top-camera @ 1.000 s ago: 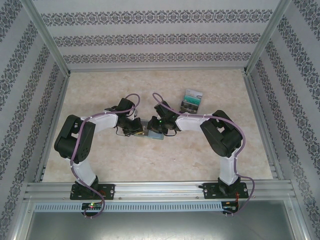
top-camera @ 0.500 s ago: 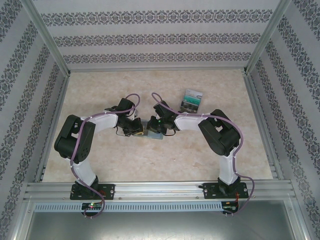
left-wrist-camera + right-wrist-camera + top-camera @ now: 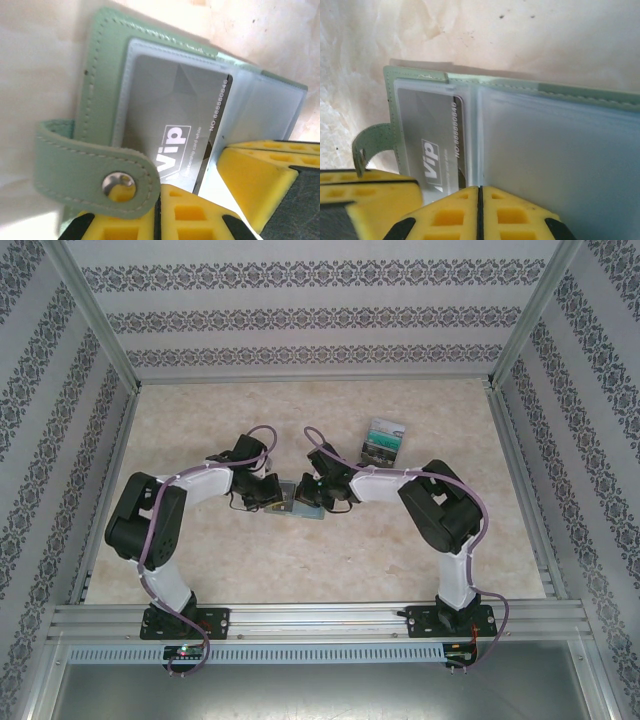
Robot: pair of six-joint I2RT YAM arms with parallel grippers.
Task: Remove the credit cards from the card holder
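"Credit cards [image 3: 385,438]: where are they?"

"On the table [image 3: 300,570], far right of the middle, just behind the right forearm. They lie exactly where they lay a second ago."

"What has changed, then?"

"In the overhead view the left arm has swung a little outward. The card holder [image 3: 287,496] has slid slightly left and up the table. More of it now shows between the two wrists than before."

"The left gripper [image 3: 158,192]: how far open?"

"Not at all. Its yellow pads [image 3: 185,215] are pressed together with only a thin dark line between them. They are clamped on the near edge of the holder. The green strap [image 3: 75,165] with its metal snap [image 3: 118,183] curls over one pad."

"And the right gripper [image 3: 479,192]?"

"Closed the same way. The fold of the clear sleeve [image 3: 560,165] runs straight down into the seam between its pads, so it pinches the holder there. Each wrist camera also catches the other gripper's yellow finger just beside its own."

"Is anything left inside?"

"A grey VIP card [image 3: 175,120] sits in the left-hand sleeve, flat, with its printed face up. The holder lies open on the table. I cannot tell whether more cards lie under it."
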